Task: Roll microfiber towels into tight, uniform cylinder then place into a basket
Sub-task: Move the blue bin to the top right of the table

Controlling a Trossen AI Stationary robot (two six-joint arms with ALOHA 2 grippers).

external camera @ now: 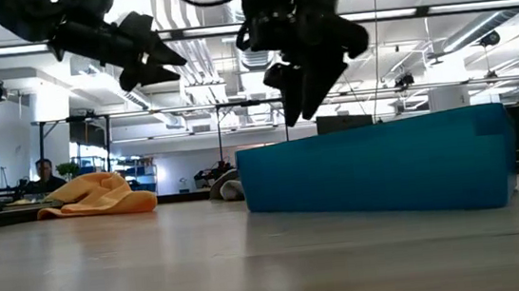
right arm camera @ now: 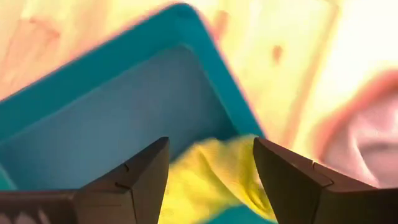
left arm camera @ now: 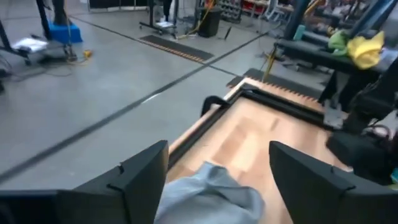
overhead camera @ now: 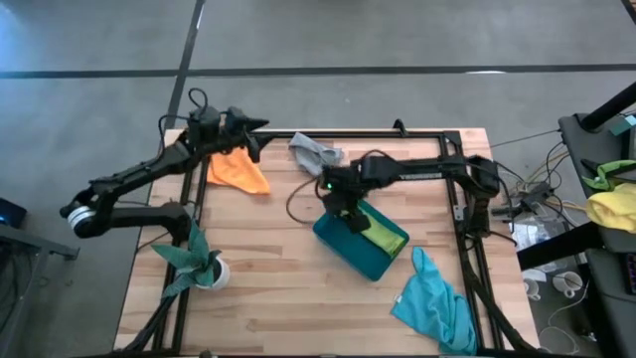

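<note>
The teal basket lies slantwise at mid-table, and a lime green towel lies in its right part. My right gripper hangs open above the basket, pointing down, with the lime towel below its fingers. The low view shows this gripper clear above the basket wall. My left gripper is open and level at the far left, above the orange towel, pointing toward the grey towel. That grey towel shows ahead between its fingers. A turquoise towel lies crumpled at the near right.
A potted plant stands near the table's left edge. Black frame rails run along the far and side edges. A yellow and green cloth heap lies off the table to the right. Bare wood lies near the front.
</note>
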